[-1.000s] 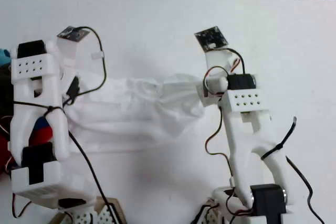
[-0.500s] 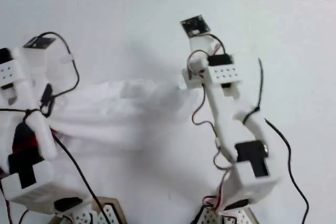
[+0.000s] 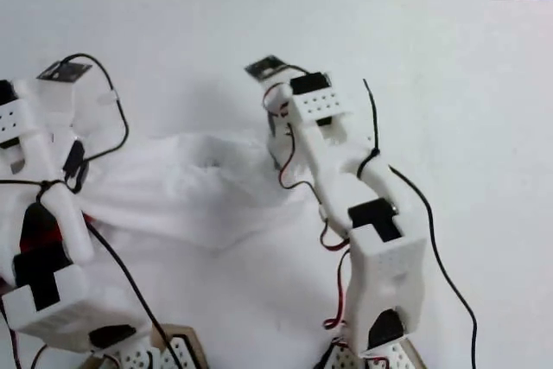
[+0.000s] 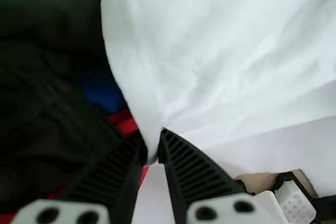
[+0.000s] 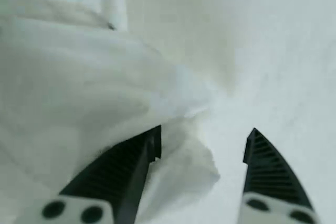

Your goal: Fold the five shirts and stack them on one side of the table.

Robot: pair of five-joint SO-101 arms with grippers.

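i see the white shirt (image 3: 186, 192) lying crumpled across the left-centre of the high view, on the white table (image 3: 458, 66). my left gripper (image 4: 153, 148) has its two black fingers pinched together on an edge of that shirt, and the cloth fans out from the pinch. in the high view the left arm (image 3: 47, 213) sits at the left edge of the frame, over the shirt's left end.

my right gripper (image 5: 205, 135) stands with its fingers apart. a bunched fold of the shirt lies partly in the gap, against one finger (image 5: 131, 166), and the other finger is over bare table; nothing is gripped. the right arm (image 3: 371, 248) runs from the lower middle of the high view up to the centre, its wrist at the shirt's right end.

just beside the left gripper lies a heap of dark clothes (image 4: 47, 77), black with blue and red patches, touching the white shirt's edge. a black cable (image 3: 130, 283) crosses the shirt's lower left corner.
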